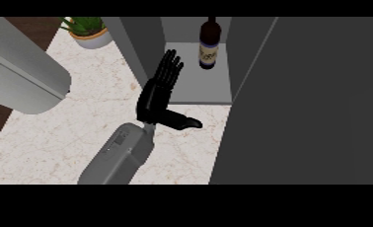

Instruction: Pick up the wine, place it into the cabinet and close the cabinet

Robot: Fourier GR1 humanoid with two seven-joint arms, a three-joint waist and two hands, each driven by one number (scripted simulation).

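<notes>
A dark wine bottle (209,43) with a pale label stands upright on the floor of the open cabinet (197,89), near its back. My left hand (156,97) is open in front of the cabinet's left side, its fingers straight and pointing toward the cabinet, its thumb sticking out to the right. It holds nothing and is well short of the bottle, below and to the left of it. The fingertips lie over the left part of the cabinet floor, by the inner left wall. My right hand shows nowhere.
A tall dark door panel (291,102) fills the right side and hides what lies behind it. A potted plant (87,32) stands at the back left of the marbled counter (65,137). A large pale grey rounded body (29,73) juts in from the left edge.
</notes>
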